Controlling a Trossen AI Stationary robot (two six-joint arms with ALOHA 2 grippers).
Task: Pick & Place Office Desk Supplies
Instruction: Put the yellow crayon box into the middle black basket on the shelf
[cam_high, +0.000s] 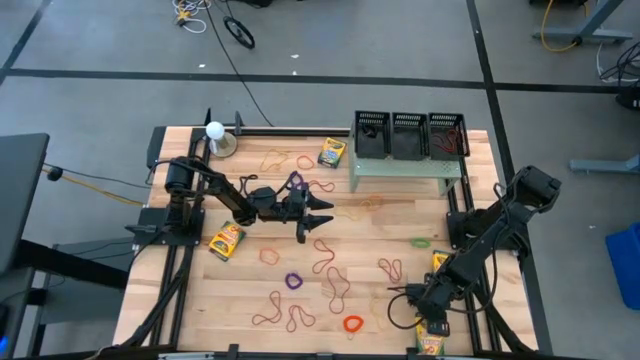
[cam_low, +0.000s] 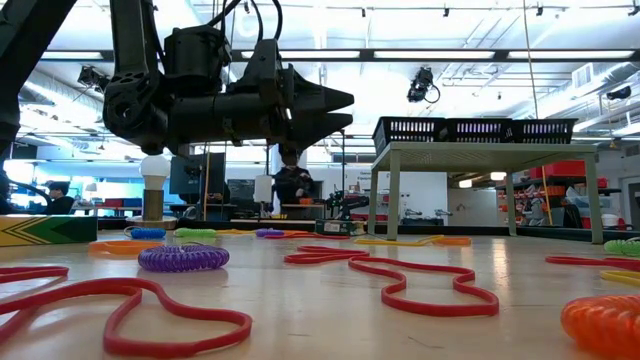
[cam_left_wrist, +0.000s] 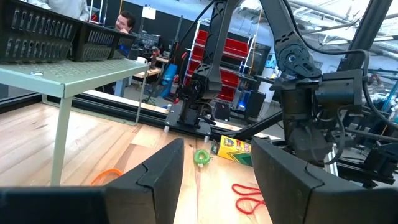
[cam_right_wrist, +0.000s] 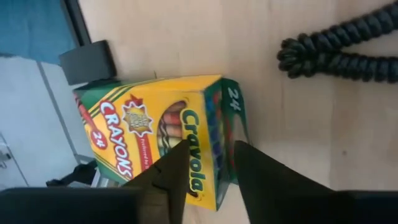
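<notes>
My left gripper (cam_high: 318, 214) hangs open above the middle of the table, fingers level and pointing toward the table's right; nothing is between them (cam_left_wrist: 217, 180). My right gripper (cam_high: 430, 318) is near the table's near right corner, pointing down over a yellow-and-green crayon box (cam_right_wrist: 155, 140) that lies flat on the wood. Its open fingers stand over the box's green end (cam_right_wrist: 231, 118). More crayon boxes (cam_high: 227, 241) (cam_high: 331, 152) (cam_high: 440, 262), red and tan rubber-band loops (cam_high: 333, 280), and purple (cam_high: 293, 281), orange (cam_high: 352, 323) and green (cam_high: 421, 242) rings lie scattered on the table. My right gripper comes from above at the crayon box's green end (cam_right_wrist: 231, 118), with a finger (cam_right_wrist: 177, 165) over the yellow face. Whether the fingers touch the box, I cannot tell.
A pale green stand (cam_high: 405, 168) carrying three black baskets (cam_high: 410, 135) stands at the far right. A white ball on a round base (cam_high: 215, 135) sits at the far left. A black coiled ring (cam_right_wrist: 336, 50) lies close to the right gripper. Bare wood shows around (cam_high: 180, 290).
</notes>
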